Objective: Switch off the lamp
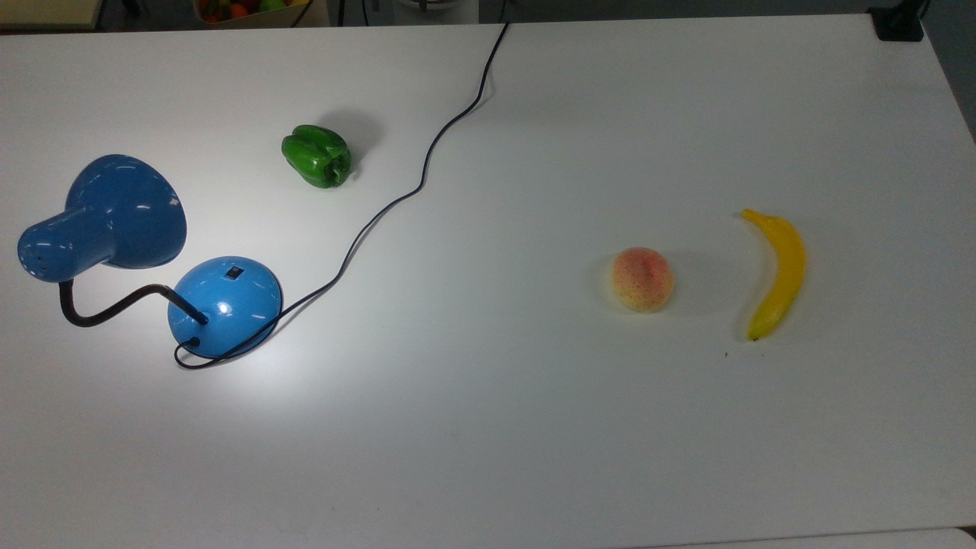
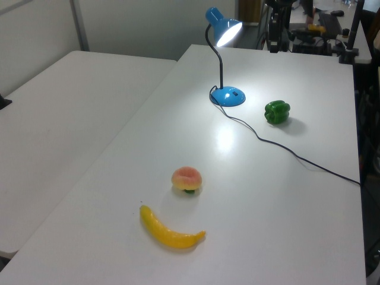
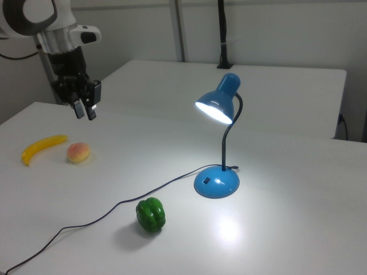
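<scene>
The glossy blue desk lamp with cone shade and black bent gooseneck [image 3: 221, 143] stands on the white counter [image 1: 534, 427] at the top view's left side, and it is lit: the shade glows in the right view and a bright patch lies on the counter beside the base. The robot's two-finger tool [image 3: 85, 109] hangs in the air above the counter at the right view's upper left, well apart from the lamp, nearer the cord's side of the counter than the pink-orange peach [image 3: 77, 152] and the yellow banana [image 3: 41, 147]. Its fingers stand a little apart with nothing between them, so it is released and empty.

The step in hand, as I judge it, is the approach to the switch. To do it well, the tool should travel across the counter w/o dropping low, pass over the green bell pepper [image 3: 150, 215] and the thin black cord [image 1: 396, 200], then come down on the small black switch [image 1: 233, 270] on the round domed blue base [image 1: 226, 303]. Press straight down with one fingertip and gently (the dome is glossy, so a slanted push may slip or slide the base).

The lamp's long axis is approx. vertical along the neck. In the right view the shade opens downward and toward the right view's left; in the top view it opens toward the top view's right.
</scene>
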